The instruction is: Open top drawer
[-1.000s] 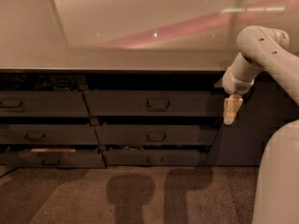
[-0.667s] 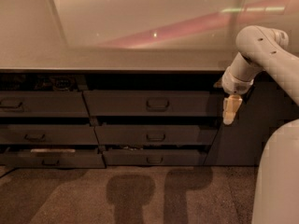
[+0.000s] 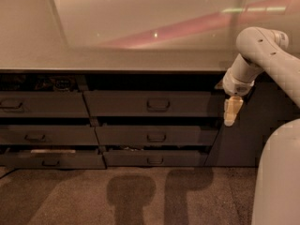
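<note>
The jaws hang just right of the top drawer (image 3: 152, 103)

counter (image 3: 117, 57): smooth, glossy top
top drawer (image 3: 117, 104): matt dark grey front
tool (image 3: 233, 111): pale plastic look, just right of drawer
floor (image 3: 65, 196): rough carpet

gripper (image 3: 233, 110): hanging by right end of top drawer (image 3: 122, 104)
arm (image 3: 272, 55): cut by right edge
left drawers (image 3: 42, 106): cut by left edge
drawer gaps (image 3: 150, 82): too dark to read
</note>
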Robot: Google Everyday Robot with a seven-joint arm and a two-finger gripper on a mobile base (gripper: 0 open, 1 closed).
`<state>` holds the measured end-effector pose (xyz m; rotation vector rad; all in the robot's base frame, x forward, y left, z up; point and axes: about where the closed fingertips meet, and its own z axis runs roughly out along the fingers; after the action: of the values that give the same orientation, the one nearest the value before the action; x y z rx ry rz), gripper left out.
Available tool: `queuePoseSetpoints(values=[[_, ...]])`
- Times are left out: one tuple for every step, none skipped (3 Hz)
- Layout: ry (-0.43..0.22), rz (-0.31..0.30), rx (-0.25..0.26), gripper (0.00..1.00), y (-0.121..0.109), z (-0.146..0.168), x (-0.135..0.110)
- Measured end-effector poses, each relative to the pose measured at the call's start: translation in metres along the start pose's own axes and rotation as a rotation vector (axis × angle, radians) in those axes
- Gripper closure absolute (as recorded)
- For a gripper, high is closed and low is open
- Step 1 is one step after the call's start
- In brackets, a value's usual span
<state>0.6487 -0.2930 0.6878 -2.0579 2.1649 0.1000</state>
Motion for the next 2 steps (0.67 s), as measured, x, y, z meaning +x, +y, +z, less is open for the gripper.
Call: queuePoseSetpoints(values=[[0.01, -0.048, 0.009, 0.0, 0.0255, 0.018, -0.0086], [0.01, -0.048, 0.01, 0.0, 0.0255, 0.018, -0.0087]])
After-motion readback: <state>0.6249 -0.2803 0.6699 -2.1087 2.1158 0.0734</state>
